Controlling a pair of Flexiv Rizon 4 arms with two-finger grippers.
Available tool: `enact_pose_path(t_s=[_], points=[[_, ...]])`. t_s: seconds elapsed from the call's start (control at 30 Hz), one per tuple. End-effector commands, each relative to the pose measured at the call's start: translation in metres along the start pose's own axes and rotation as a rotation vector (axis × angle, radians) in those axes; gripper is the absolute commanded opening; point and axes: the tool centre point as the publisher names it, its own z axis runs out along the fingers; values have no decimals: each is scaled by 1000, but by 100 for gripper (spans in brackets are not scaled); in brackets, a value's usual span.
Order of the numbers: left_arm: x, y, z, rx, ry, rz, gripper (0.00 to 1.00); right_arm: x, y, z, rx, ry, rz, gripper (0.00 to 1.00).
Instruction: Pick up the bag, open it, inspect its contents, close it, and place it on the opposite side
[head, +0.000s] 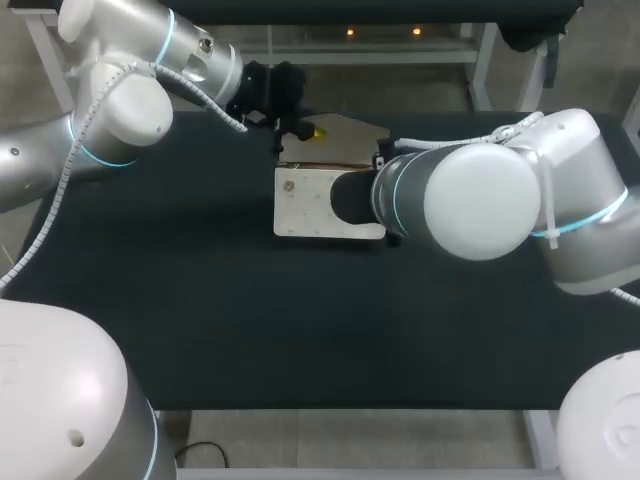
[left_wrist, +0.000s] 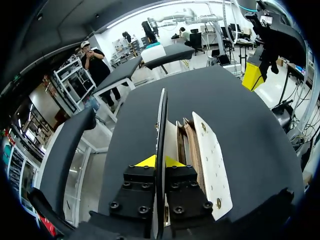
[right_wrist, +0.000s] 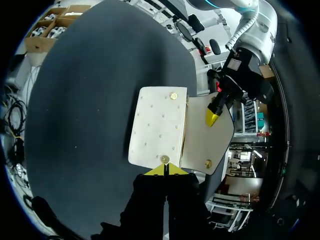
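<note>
A white studded bag lies on the far part of the dark table, its flap lifted open toward the far edge. My left gripper is shut on the flap. In the left wrist view the flap stands edge-on between the yellow tips of that gripper, beside the bag's body. In the right wrist view my right gripper is shut, at the edge of the bag by a gold stud. Nothing shows between its tips. My right forearm hides it in the head view.
The dark table top stretches wide on every side of the bag but the far one. My right arm crosses in low over the bag's right end. The left arm reaches along the far left side.
</note>
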Motion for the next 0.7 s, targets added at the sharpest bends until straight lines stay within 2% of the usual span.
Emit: enact_pose_path(t_s=[0.03,0.33,0.7], points=[[11,-7,-14,-4,-7,1,0,-7,9,5,25,-24,3,0],[23,-12,-17,69,29,-29,0,-17,12,24,37,-79,13,0],[35,-19,-23,79,24,-38,0,-25,12,45,67,-100,40,0]])
